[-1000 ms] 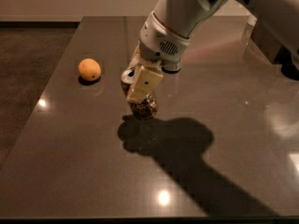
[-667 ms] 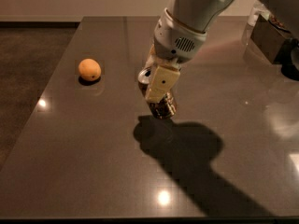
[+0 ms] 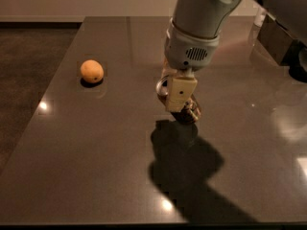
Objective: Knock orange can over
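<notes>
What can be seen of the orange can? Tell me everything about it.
The orange can is mostly hidden behind the pincer, near the middle of the dark glossy table. Only a copper-brown side patch and part of a silvery round end, facing left, show, so it looks tipped rather than upright. The pincer holds it above the table. The orange fruit lies well apart, to the left.

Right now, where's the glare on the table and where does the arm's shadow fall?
In the camera view, small bright glare spots dot the glossy table: one at the left edge, one near the front, broader sheen at right. The arm's dark shadow falls toward the front, just below the gripper, which partly hides the orange can. The orange fruit casts a small shadow beneath itself.
</notes>
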### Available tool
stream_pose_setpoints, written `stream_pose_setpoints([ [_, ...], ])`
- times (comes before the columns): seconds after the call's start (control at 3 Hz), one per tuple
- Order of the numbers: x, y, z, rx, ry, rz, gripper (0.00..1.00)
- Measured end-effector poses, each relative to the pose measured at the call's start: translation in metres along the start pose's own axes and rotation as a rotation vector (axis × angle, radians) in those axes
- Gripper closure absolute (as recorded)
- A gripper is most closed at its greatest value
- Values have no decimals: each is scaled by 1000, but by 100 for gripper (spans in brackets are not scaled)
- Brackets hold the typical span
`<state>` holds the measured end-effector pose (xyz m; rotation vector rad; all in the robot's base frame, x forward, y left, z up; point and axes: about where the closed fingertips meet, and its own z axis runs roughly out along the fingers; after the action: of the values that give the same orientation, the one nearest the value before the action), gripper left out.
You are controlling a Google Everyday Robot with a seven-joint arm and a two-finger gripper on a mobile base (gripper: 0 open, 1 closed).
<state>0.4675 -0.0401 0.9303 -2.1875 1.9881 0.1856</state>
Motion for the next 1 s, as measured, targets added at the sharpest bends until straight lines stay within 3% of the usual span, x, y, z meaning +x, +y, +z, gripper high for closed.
stream_pose_setpoints([
  [0.33,9,0,12,-19,40,-4,82],
  [1.0,17,-2,33,-50,76,-9,35],
])
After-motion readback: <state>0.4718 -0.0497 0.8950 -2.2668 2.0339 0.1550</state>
